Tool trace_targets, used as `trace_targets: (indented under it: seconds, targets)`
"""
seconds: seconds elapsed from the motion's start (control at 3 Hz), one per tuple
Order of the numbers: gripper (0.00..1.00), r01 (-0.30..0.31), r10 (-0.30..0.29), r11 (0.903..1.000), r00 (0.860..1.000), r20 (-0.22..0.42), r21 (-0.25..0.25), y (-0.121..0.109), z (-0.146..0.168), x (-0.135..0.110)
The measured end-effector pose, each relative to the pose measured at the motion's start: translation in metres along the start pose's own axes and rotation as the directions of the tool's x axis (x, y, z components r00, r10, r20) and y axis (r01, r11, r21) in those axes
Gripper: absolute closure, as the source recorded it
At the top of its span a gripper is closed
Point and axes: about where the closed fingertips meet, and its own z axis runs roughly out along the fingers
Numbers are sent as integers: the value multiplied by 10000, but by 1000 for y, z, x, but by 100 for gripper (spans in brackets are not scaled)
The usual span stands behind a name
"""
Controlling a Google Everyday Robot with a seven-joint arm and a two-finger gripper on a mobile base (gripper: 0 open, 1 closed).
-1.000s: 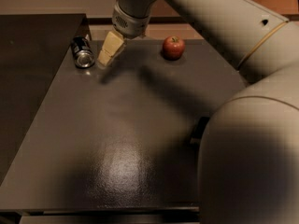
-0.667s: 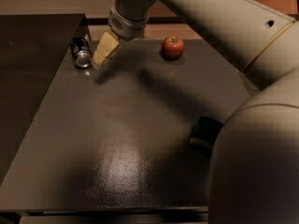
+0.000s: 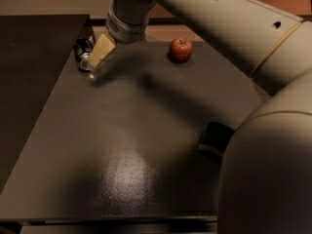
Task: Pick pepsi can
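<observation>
The pepsi can (image 3: 82, 50) lies on its side at the far left corner of the dark table (image 3: 136, 145), its silver end facing me. My gripper (image 3: 99, 53) hangs from the arm that reaches in from the upper right. It is just above the can's right side, partly covering it. It does not touch the can.
A red apple (image 3: 181, 49) sits at the back of the table, right of the gripper. A small black object (image 3: 215, 139) lies at the right edge beside my arm's base. A darker surface (image 3: 29, 82) adjoins the table on the left.
The gripper has moved left and slightly down toward the can and now overlaps its right side. The can and apple have not moved.
</observation>
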Motion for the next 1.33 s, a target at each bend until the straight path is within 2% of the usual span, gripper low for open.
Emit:
trace_targets:
  seconds: [0.33,0.67,1.0,1.33]
  targets:
    - [0,-539,539,9985,9985,15,137,-3,4,-6]
    - [0,-1526,1523,9874,9883,100,428,-7,14,-18]
    - [0,-2158,2156,9742,9764,99,656,-8,26,-33]
    - [0,-2511,2516,9647,9678,37,791,-3,37,-48]
